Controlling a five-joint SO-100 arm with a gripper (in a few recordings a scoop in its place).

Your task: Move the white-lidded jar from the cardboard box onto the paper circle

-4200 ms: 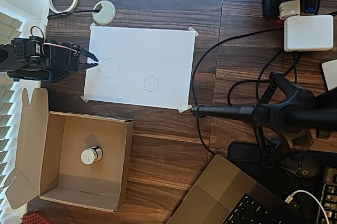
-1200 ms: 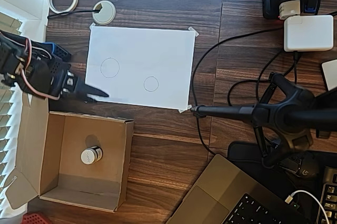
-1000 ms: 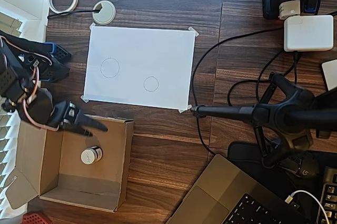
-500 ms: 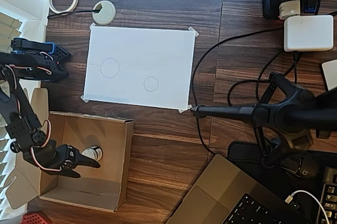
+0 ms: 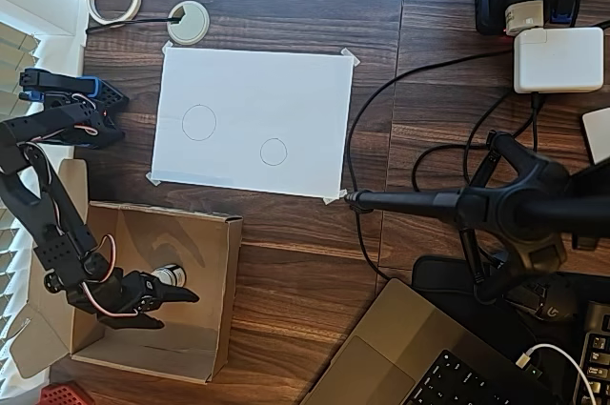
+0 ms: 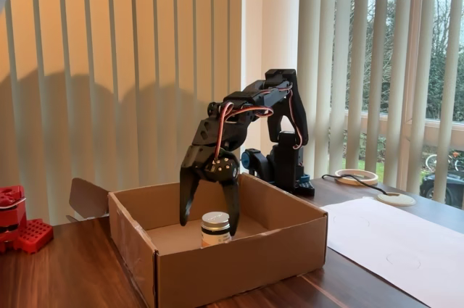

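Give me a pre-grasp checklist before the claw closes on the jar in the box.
1. Claw open: ok, fingers spread in the fixed view.
2. Claw straddles the white-lidded jar: ok, one finger on each side in the fixed view; contact cannot tell.
3. Jar upright on the cardboard box floor: ok.
4. Claw tips low enough to grip the body below the lid: cannot tell.
5. Smaller paper circle bare of objects: ok.
6. Lift path over the box wall toward the white sheet: ok, nothing stands between them in the overhead view.
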